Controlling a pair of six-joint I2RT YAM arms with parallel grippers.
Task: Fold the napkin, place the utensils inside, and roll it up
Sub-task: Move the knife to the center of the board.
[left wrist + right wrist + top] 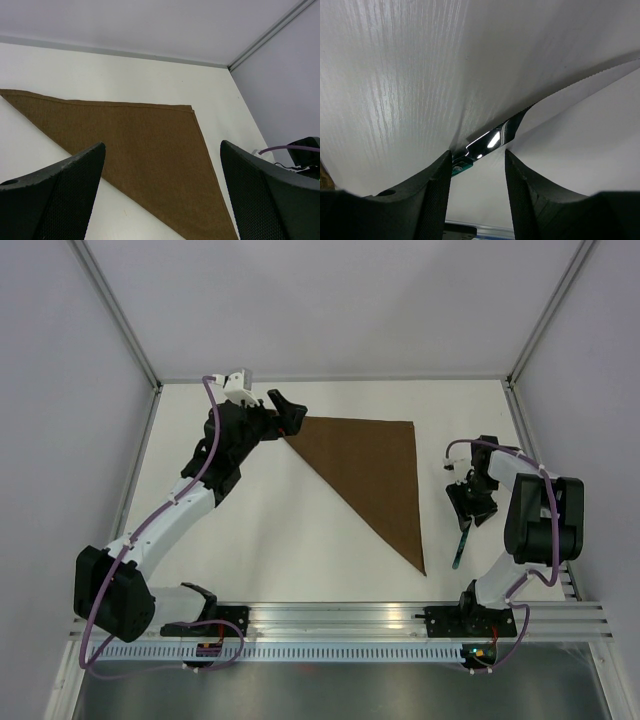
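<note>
The brown napkin (pixel 370 470) lies flat on the white table, folded into a triangle with its long edge running from upper left to lower right. My left gripper (pixel 285 412) hovers open at the napkin's upper-left corner; in the left wrist view the napkin (pixel 145 145) spreads out beyond the wide-apart fingers of that gripper (pixel 162 144). To the right of the napkin, my right gripper (pixel 468 502) is down over the knife (pixel 460 548), whose teal handle sticks out toward the near edge. In the right wrist view the shiny blade (pixel 490 140) lies between the right gripper's (pixel 477 152) parted fingers, with a gap at the right finger.
White enclosure walls and metal frame posts (pixel 125 335) surround the table. An aluminium rail (pixel 340 620) with both arm bases runs along the near edge. The right arm (pixel 305 150) shows at the right edge of the left wrist view.
</note>
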